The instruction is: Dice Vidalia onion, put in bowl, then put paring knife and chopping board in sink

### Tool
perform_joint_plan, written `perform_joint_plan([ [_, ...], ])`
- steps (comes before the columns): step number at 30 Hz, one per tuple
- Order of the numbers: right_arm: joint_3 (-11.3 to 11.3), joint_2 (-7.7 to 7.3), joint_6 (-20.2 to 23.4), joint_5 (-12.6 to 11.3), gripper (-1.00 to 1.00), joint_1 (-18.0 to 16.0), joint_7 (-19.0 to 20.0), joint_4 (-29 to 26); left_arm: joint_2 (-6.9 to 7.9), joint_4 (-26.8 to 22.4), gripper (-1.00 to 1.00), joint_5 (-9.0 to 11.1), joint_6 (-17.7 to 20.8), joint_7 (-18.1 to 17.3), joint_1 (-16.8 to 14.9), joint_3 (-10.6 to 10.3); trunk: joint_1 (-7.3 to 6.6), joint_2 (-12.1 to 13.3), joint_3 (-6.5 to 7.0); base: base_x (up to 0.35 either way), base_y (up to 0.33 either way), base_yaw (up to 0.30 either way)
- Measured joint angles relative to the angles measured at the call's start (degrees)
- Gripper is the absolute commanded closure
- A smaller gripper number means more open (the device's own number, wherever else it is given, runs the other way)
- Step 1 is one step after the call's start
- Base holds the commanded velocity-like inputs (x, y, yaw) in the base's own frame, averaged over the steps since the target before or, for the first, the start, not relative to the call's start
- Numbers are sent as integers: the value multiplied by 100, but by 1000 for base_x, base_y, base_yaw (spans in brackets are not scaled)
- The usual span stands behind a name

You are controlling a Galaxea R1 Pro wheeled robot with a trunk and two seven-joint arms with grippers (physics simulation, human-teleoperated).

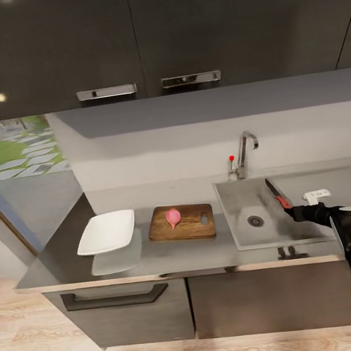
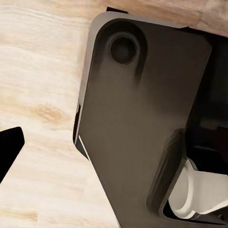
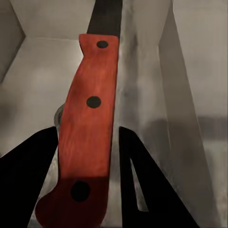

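The dark wooden chopping board (image 1: 193,225) lies on the grey countertop (image 1: 171,258), just left of the sink (image 1: 237,197). A pink onion (image 1: 173,216) rests on the board's left half. The white square bowl (image 1: 106,232) stands left of the board. My right gripper (image 1: 296,213) (image 3: 88,187) is shut on the red handle of the paring knife (image 1: 281,199) (image 3: 90,114). It holds the knife over the right part of the steel basin, the dark blade pointing away from me. One black finger (image 2: 9,149) of my left gripper shows over the floor beside the robot's base.
A chrome tap (image 1: 245,153) with a red knob (image 1: 230,159) stands behind the basin, whose drain (image 1: 255,220) is bare. A small white part of my right gripper's wrist shows over the worktop right of the sink. Dark wall cabinets hang above; a doorway opens at the left.
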Motion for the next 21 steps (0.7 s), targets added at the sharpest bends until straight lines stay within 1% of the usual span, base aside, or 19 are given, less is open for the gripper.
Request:
perform_joint_plan([
  [6,0,0,0,0,100,-1,7,0,0,3,-100,-7,0,-1,0,-6,0,0,0,78,322,0],
  [12,7,5,0,0,100,1,8,3,0,9,-100,-7,0,0,0,-11,1,0,0,10,322,-2],
  [21,8,8,0,-1,100,-1,8,6,0,11,-100,-7,0,0,0,-11,1,0,58,-29,321,-88],
])
